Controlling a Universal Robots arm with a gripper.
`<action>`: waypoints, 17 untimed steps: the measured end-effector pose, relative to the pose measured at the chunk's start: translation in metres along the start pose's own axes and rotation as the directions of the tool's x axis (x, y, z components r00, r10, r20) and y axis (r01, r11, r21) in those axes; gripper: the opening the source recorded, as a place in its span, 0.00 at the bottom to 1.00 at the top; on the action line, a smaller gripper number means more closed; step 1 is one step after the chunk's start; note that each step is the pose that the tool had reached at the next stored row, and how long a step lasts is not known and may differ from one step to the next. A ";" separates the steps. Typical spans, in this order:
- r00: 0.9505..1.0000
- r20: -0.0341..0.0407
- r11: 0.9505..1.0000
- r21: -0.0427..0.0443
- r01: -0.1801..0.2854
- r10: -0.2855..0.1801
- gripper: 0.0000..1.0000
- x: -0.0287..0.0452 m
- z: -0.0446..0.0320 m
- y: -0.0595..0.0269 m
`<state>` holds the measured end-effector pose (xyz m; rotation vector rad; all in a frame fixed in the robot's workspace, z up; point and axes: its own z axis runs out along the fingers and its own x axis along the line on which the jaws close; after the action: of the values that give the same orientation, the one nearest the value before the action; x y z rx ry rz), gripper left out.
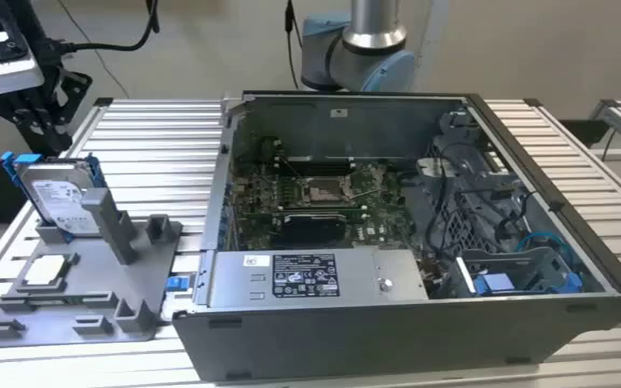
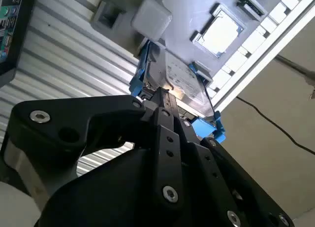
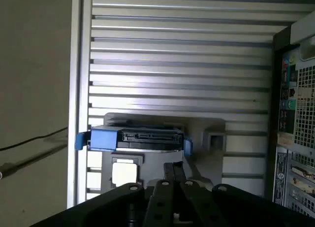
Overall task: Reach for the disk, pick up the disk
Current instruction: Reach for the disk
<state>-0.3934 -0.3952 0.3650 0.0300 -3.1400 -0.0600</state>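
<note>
Gripper (image 1: 36, 121) hangs at the exterior view's upper left, black fingers drawn together w/ nothing clamped btwn them; both wrist views show the tips meeting (image 2: 160, 93) (image 3: 174, 167). It sits just above the disk (image 1: 61, 194), close but apart in the exterior view (in the second wrist view the tip overlaps the disk's edge, so contact can't be judged there). Disk stands upright on its edge in a slot of the grey fixture (image 1: 84, 275), label facing the exterior camera, blue frame round its edges; the first wrist view looks down on its top edge w/ the connector (image 3: 142, 137), the second shows the label face (image 2: 184, 81). Small square silver chip (image 1: 46, 272) lies flat on the fixture, near the disk's foot. Fixture rests on the slatted metal table (image 1: 149, 137). To the exterior view's right, well apart, an open PC case (image 1: 397, 339) w/ motherboard exposed and a blue bracket (image 1: 526, 271) inside. Arm's base (image 1: 359, 48) stands behind the case.
</note>
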 end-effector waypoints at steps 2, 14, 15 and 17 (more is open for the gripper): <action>1.000 0.000 1.000 0.000 0.000 0.000 0.00 0.0000 0.0000 0.0000; 1.000 0.000 1.000 0.000 0.000 0.000 0.00 0.0002 0.0002 0.0056; 1.000 0.000 1.000 0.000 0.000 0.000 0.00 0.0005 0.0005 0.0098; 1.000 0.000 1.000 0.000 0.000 0.000 0.00 0.0031 0.0012 0.0189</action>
<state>-0.3968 -0.3764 0.3646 0.0300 -3.1401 -0.0602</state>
